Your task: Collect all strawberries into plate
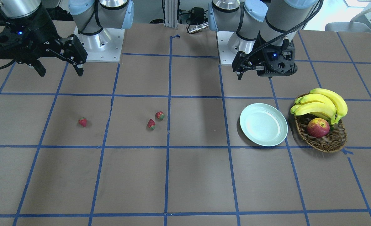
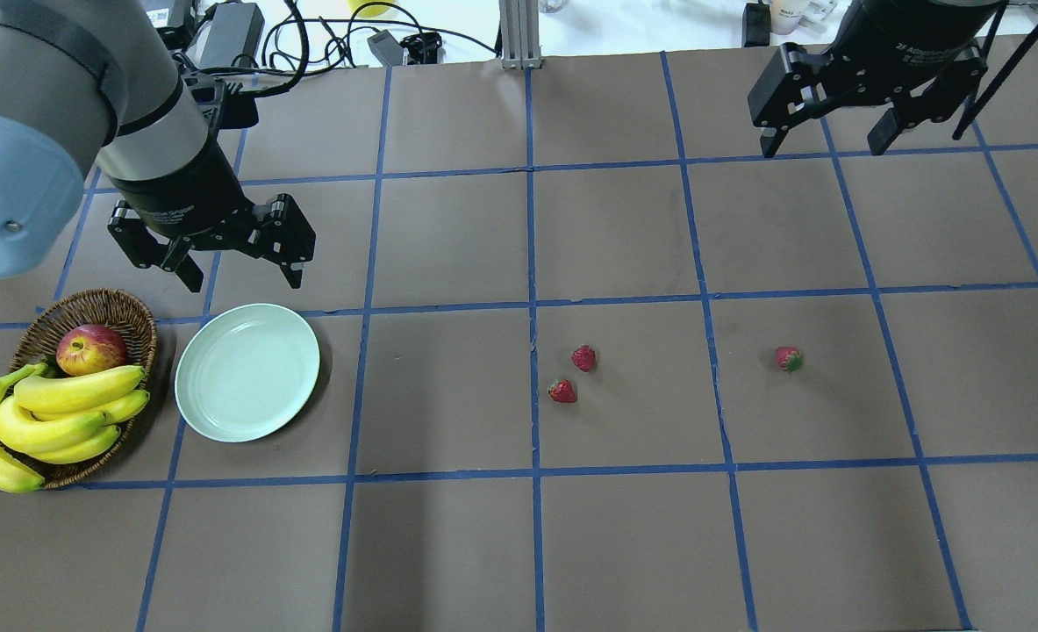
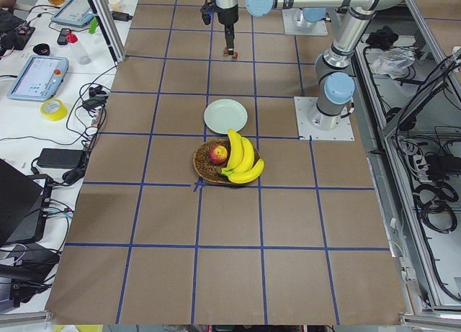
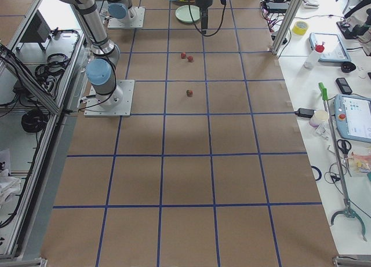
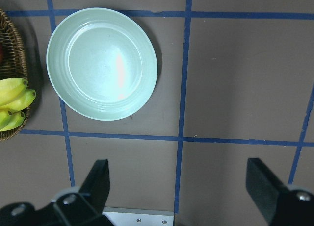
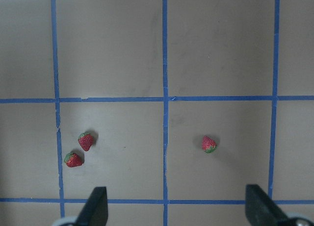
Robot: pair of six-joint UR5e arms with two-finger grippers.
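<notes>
Plate [image 5: 102, 64] sits just beside basket [image 5: 15, 54] holding bananas [image 5: 13, 102]

Robotics lab: tape-gridded table [image 1: 188, 175], teach pendants [image 3: 36, 77], loose cables [image 3: 436, 163]

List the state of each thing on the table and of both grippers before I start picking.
plate: empty, flat on the table.
paired strawberries: on the table, close together, outside the plate.
lone strawberry: on the table, apart from the pair.
left gripper: open, holding nothing, near the plate.
right gripper: open, holding nothing.
basket: holds bananas and apple.
</notes>
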